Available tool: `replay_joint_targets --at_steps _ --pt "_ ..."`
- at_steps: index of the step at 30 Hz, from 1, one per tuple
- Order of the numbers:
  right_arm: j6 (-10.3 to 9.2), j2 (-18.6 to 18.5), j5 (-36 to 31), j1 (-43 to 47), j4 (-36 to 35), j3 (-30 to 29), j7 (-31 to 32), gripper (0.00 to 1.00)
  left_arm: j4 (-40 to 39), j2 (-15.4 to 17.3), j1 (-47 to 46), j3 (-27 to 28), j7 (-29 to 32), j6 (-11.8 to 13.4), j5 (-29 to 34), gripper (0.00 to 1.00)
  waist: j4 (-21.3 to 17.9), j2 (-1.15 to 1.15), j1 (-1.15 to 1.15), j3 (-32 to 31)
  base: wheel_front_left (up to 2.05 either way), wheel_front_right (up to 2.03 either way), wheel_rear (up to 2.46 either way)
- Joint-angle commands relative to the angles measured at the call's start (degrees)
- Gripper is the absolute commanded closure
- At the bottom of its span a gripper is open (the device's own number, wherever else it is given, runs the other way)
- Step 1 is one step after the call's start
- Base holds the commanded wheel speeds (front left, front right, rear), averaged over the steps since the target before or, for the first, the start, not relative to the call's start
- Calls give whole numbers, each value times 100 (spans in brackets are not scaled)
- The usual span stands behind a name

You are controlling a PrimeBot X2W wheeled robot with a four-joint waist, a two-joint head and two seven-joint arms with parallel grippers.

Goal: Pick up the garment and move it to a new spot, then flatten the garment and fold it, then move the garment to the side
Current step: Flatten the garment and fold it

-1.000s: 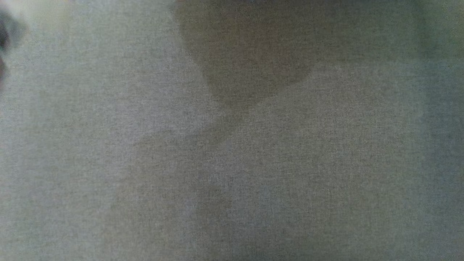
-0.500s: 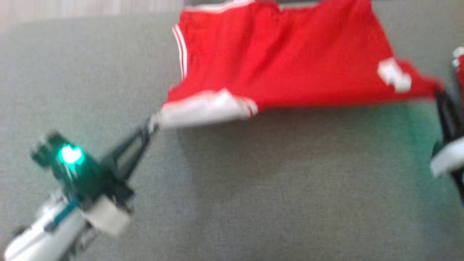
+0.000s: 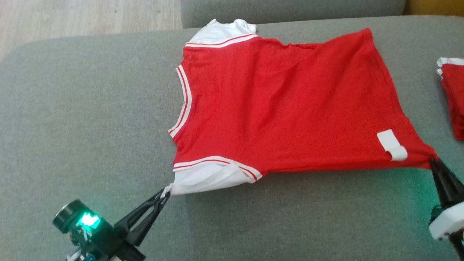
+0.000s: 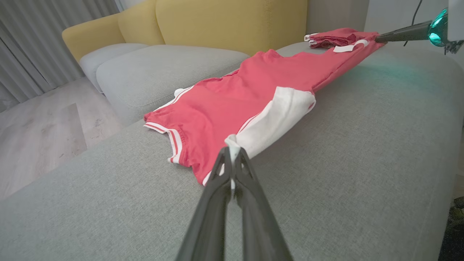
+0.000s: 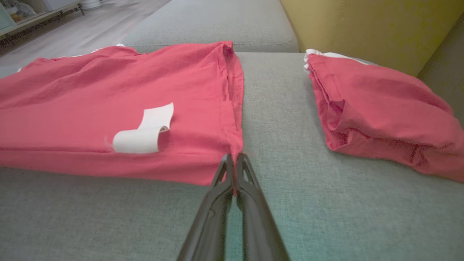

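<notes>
Your garment, a red shirt with white sleeves, lies spread on the grey sofa cushion. Its collar end is toward your left and its hem toward your right, so its long axis runs left to right across the head view. The far sleeve lies at the cushion's back edge. The near edge is drawn into a fairly straight line between your two arms, and the shadow under it suggests it is held slightly off the cushion.

Your left gripper has its fingers clamped together on the tip of the near white sleeve. Your right gripper has its fingers pinched on the near hem corner, just beside the curled white label. From both pairs of fingers the whole shirt lies forward, away from you. Each arm has its own end, the left the sleeve and the right the hem.

The body looks mostly flat, with soft creases across the middle, so you seem to be finishing the flattening step. A fold would likely carry this near edge forward over the far one, both arms moving together to keep the line taut.

Mind the second, folded red garment, which lies near your right gripper, apart from the hem.
</notes>
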Motion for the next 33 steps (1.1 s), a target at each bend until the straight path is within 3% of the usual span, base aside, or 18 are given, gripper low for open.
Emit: replay_joint_targets --at_steps 1,7,16,23,33 --pt "-4 -165 -59 -31 -234 -96 70 100 -116 192 -257 279 -13 -32 37 100 3 0 1 39 0 0 0" --pt "-4 51 -177 -309 -569 -409 713 100 101 71 -996 323 -13 -346 320 100 49 0 1 304 0 0 0" --pt "-4 163 -234 -1253 -670 -508 1310 100 919 -383 -2681 360 -13 -784 674 100 64 0 1 787 0 0 0" --pt "-4 137 -305 -1843 -580 -484 1460 100 1465 -721 -3644 376 -13 -918 745 100 81 0 1 1139 0 0 0" --pt "-4 229 -403 -2338 -246 -409 1416 100 2032 -994 -4274 292 -13 -968 854 100 107 0 1 1489 0 0 0"
